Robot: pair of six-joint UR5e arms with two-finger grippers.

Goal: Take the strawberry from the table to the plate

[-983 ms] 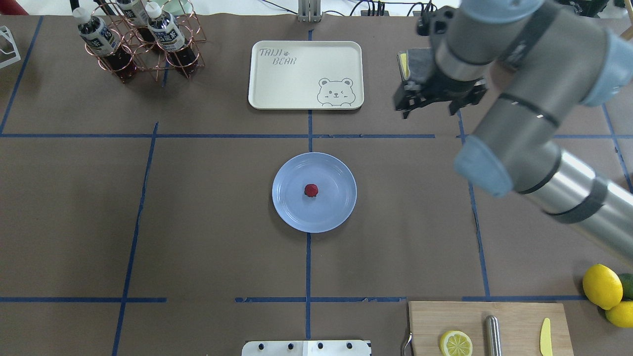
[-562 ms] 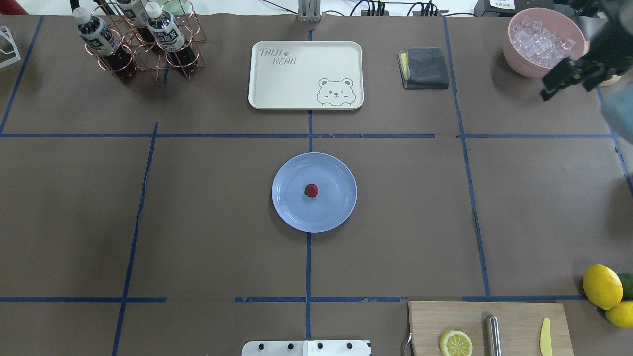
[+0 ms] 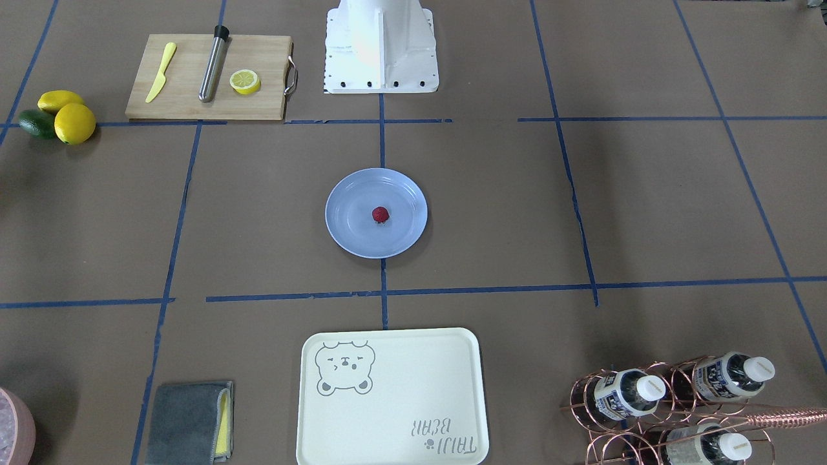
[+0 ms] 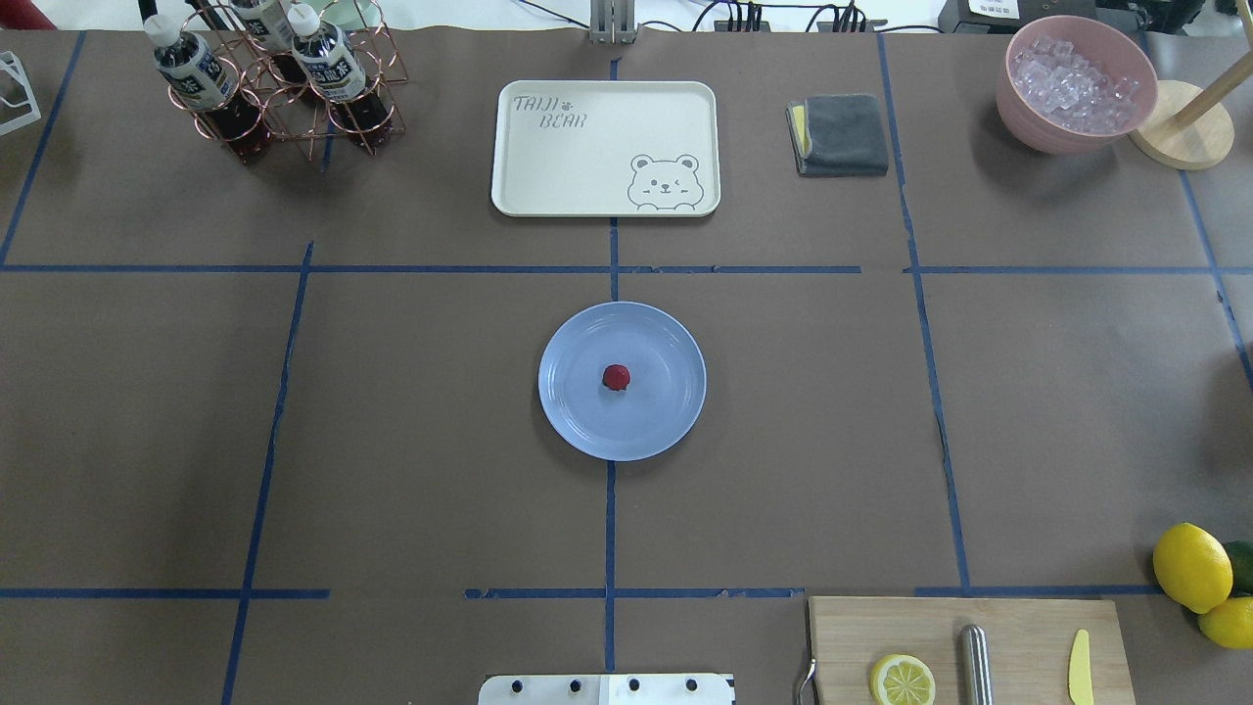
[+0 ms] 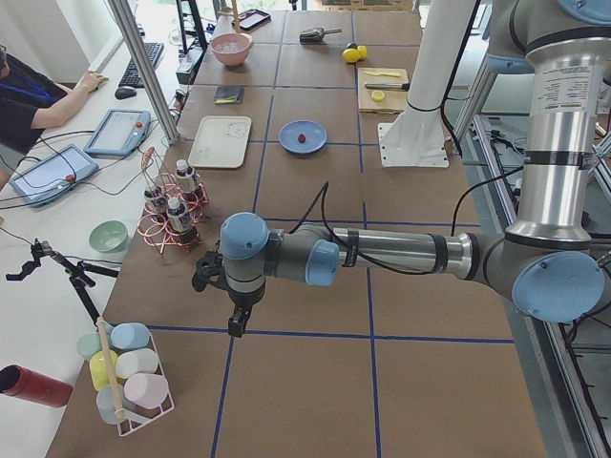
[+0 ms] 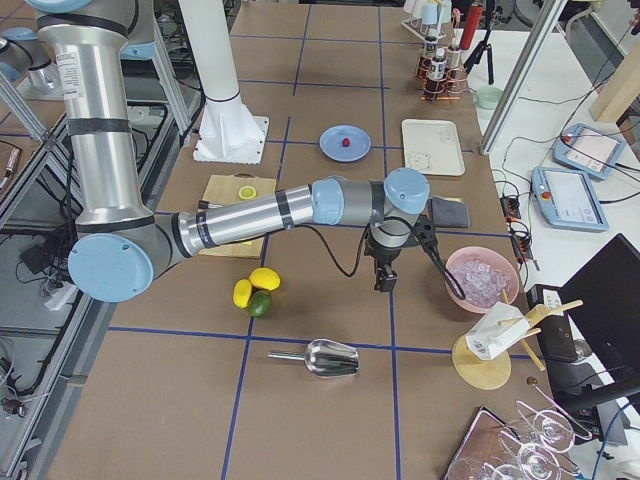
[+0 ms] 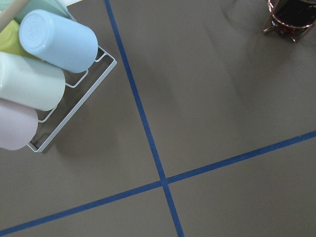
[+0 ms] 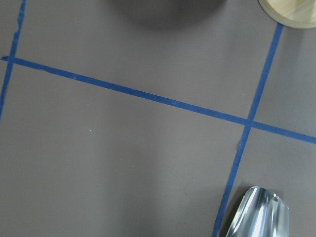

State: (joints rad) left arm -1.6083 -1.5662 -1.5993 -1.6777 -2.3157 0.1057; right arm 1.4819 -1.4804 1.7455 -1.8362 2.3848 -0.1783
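Strawberry [image 4: 616, 377] sits in the middle of the plate [image 4: 669, 416], job looks done. Left gripper [image 5: 236, 327] and right gripper [image 6: 383, 282] hang at opposite ends of the table [image 4: 392, 441], fingers spread wide open. Best finish: park both well clear of the plate.

**Open table round the plate, clutter at the edges**

Bare brown table [image 4: 411, 411] lies on every side of the plate [image 4: 578, 421]. On its far side stands the cream tray [image 4: 587, 166], with the bottle rack [image 4: 294, 108] far left and the grey cloth [image 4: 847, 132] and pink bowl [image 4: 1052, 140] far right. The cutting board [image 4: 1023, 636] and lemons [image 4: 1191, 566] fill the near right corner. The left tool [image 5: 235, 327] hangs near the cup rack [image 5: 129, 382], and the right tool [image 6: 383, 280] beside the bowl. Both are well apart from the plate.
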